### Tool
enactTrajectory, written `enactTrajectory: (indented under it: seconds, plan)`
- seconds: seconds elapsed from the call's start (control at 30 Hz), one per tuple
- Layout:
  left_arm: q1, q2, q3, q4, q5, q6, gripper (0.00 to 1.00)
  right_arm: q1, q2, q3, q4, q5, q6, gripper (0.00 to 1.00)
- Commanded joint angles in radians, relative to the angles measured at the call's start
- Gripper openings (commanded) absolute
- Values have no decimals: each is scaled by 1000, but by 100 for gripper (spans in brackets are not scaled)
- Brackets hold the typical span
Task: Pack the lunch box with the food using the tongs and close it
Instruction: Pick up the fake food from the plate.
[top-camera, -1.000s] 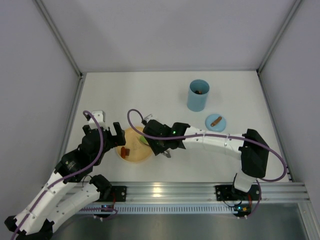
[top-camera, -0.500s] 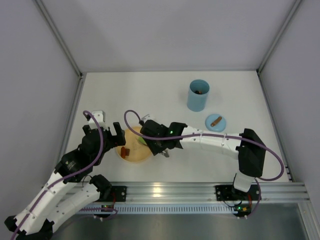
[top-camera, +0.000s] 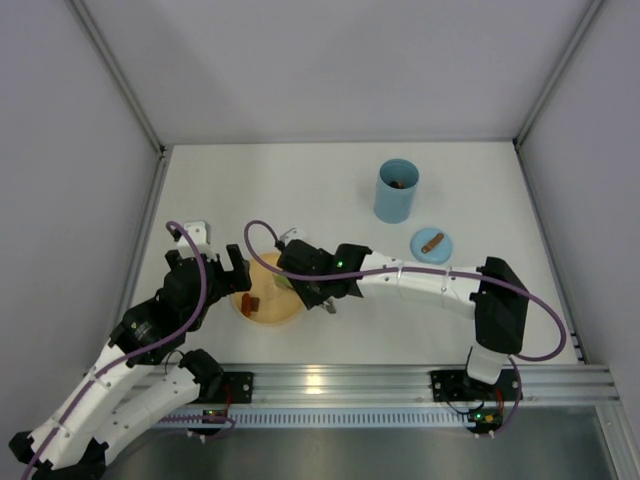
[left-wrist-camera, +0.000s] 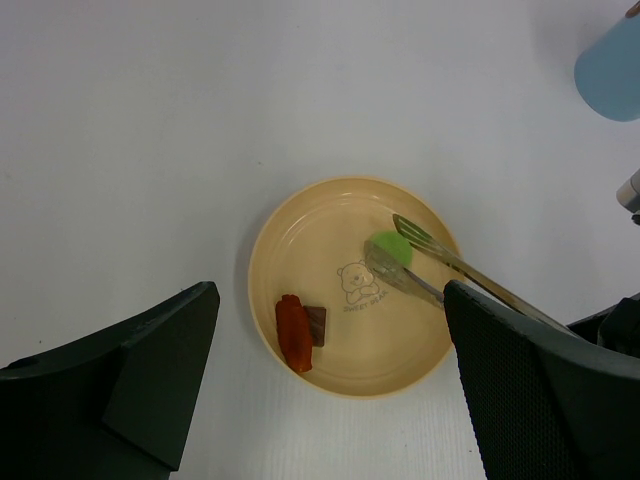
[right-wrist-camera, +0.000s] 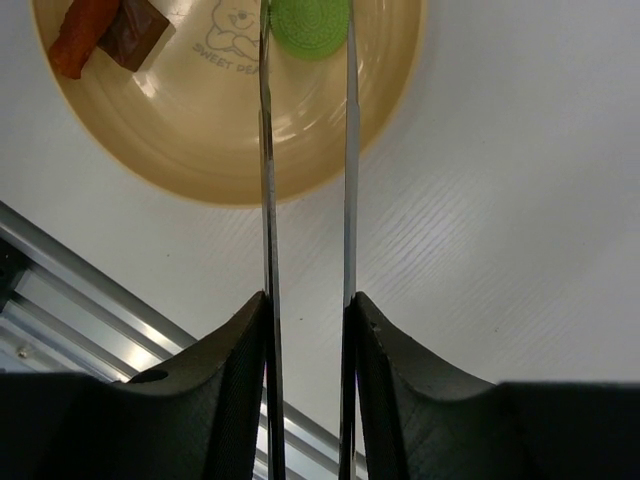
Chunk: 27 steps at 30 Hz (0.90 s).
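right gripper: clamped on thin silver metal tongs
tips: straddling round green food disc, maybe touching; top view hides this
left gripper: spread wide, empty

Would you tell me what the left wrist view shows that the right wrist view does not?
Only the left wrist view: the blue cup at its corner, the whole rim of the plate, and the open left tool. Only the right wrist view: the right tool squeezing the arms of the tongs, and a metal rail. Both: the green piece between the tongs' tips, plus the red piece and brown piece elsewhere on the plate.
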Motion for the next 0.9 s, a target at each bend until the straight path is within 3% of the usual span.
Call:
enactTrajectory:
  seconds: [0.0, 0.53, 0.73, 0.87]
  plan:
    - [-4, -13, 3, 7, -23, -8, 99, 21, -27, 74, -36, 38, -14, 33]
    - [-6, -18, 2, 7, -25, -10, 99, -55, -165, 120, -99, 78, -40, 34]
    - [-6, -16, 3, 9, -26, -10, 99, -198, -264, 149, -133, 72, -72, 35]
    - [-6, -16, 2, 9, -25, -10, 99, -368, -326, 163, -160, 58, -101, 36]
